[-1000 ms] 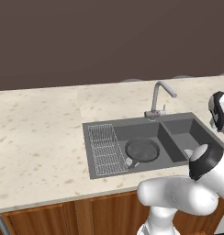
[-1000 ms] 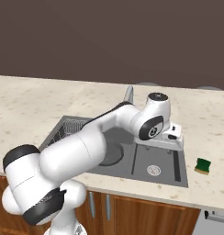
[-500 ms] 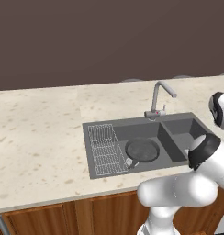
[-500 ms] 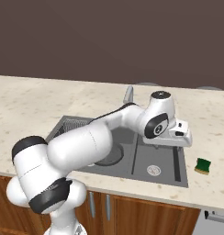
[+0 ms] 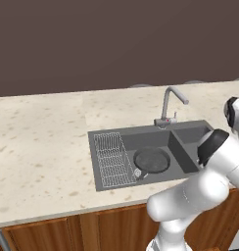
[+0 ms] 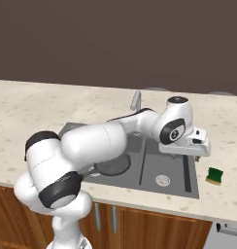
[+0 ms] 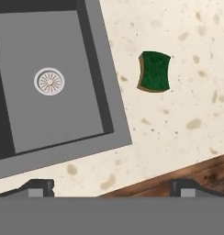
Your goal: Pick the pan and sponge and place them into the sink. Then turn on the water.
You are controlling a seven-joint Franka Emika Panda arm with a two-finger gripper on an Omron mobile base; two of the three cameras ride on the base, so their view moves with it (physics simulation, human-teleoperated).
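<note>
Swinging further right since the earlier frame, the gripper (image 7: 111, 187) hung with fingers (image 7: 40, 186) spread wide, sponge (image 7: 154, 71) at one o'clock on the table (image 7: 187, 114).

We see a kitchen, speckled stone table (image 5: 43, 147), recessed double sink (image 5: 185, 142) at its 3 o'clock, curved faucet (image 5: 170, 100), wood cabinet fronts (image 5: 53, 238) below

Pan (image 5: 151, 160) flat in sink (image 5: 190, 131) L basin; green sponge (image 7: 154, 71) on counter beside.
</note>
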